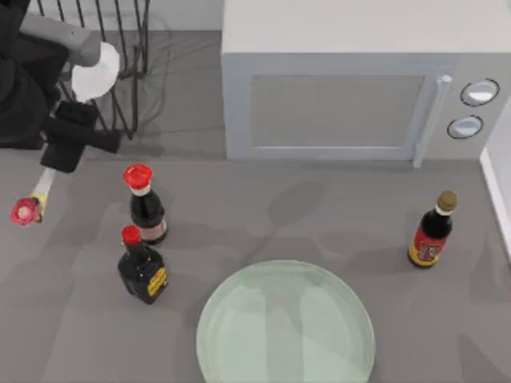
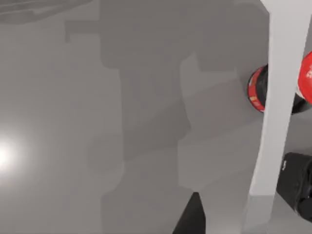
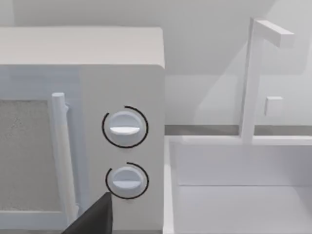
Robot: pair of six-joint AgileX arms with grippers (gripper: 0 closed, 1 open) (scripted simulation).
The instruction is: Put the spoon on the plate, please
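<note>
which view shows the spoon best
The top view: the spoon shows end to end, from bowl to pink knob, held in the left gripper at the table's left. The left wrist view gives just its white handle running past. The right wrist view faces the microwave.

left arm: black links, grey segment | claw: black, boxy | fingers: matte black

A microwave occupies the upper centre and right of the top view, its two dials at the right end. A black wire rack stands upper left. Two red-capped sauce bottles stand left of centre on the tabletop; a brown-capped bottle stands right.
</note>
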